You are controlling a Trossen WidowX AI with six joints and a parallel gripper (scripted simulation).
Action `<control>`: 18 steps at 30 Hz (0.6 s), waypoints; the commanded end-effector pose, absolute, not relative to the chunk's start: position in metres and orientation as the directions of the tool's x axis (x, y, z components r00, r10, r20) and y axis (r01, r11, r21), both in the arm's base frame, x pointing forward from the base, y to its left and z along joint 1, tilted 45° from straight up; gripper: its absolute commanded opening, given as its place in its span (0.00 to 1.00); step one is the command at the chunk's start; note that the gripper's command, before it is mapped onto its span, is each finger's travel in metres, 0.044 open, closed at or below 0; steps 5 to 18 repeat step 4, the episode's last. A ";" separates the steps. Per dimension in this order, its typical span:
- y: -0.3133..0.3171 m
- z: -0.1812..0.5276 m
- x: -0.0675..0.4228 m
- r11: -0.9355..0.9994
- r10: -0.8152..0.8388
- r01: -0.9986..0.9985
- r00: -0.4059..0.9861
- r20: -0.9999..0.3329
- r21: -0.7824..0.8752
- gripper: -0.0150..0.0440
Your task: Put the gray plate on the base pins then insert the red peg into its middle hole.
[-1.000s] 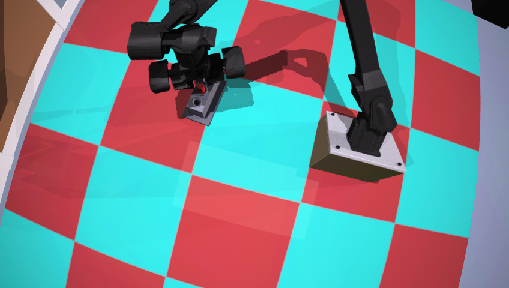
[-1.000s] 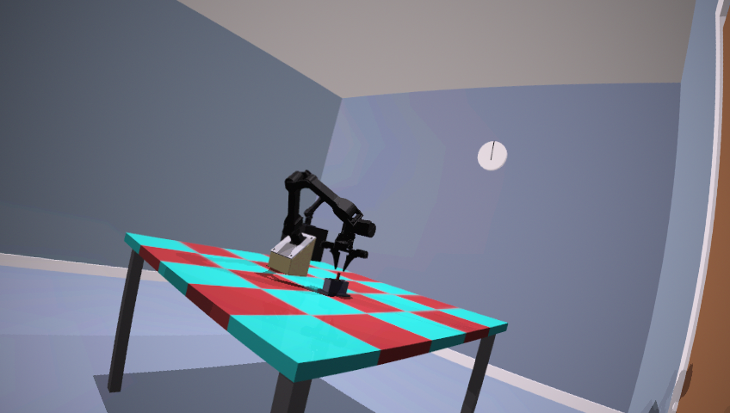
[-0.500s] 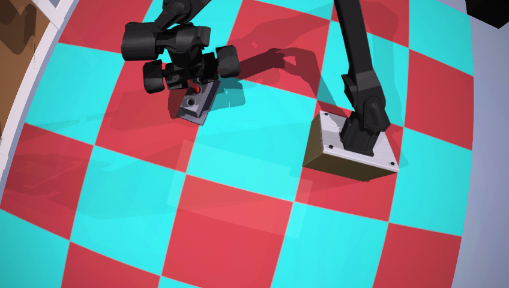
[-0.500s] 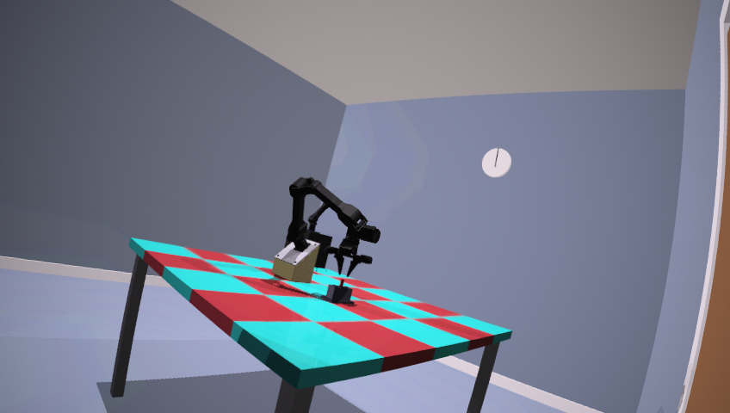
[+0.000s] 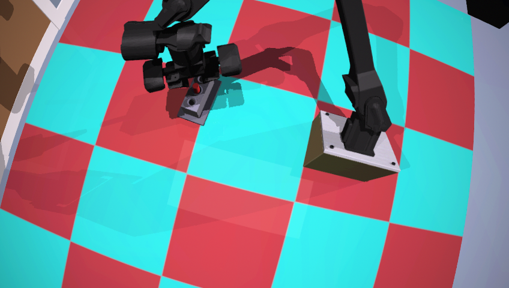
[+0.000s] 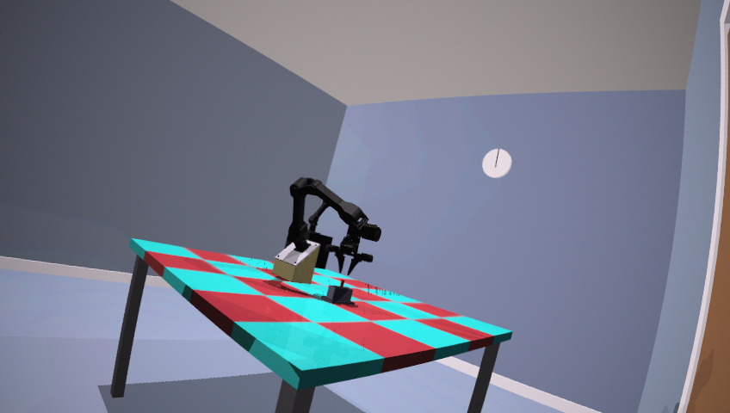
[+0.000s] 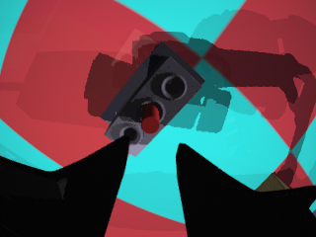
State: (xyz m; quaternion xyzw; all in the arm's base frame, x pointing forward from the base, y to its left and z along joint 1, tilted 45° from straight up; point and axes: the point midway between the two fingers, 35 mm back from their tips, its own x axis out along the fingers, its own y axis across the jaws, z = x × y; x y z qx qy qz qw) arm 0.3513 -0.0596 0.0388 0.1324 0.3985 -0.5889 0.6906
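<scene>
Checkered table (image 5: pixel 249 213) bears gray plate (image 7: pixel 173 73) with red peg (image 7: pixel 150 121) upright

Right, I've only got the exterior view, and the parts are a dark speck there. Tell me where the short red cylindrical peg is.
Observer: In the wrist view, the red peg stands in the middle hole of the gray rectangular plate.
Operator: Check the gripper for me.
Observer: The gripper is open. Its black fingers are apart, and neither touches the peg.
Operator: Now the plate's seating.
Observer: In the top view, the plate lies on the dark base and looks flat.
</scene>
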 end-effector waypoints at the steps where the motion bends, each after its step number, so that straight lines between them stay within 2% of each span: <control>1: -0.057 0.041 0.351 0.271 -0.709 0.920 -0.008 -0.705 -0.283 0.51; 18: -0.056 0.043 0.351 0.271 -0.709 0.920 -0.008 -0.705 -0.283 0.51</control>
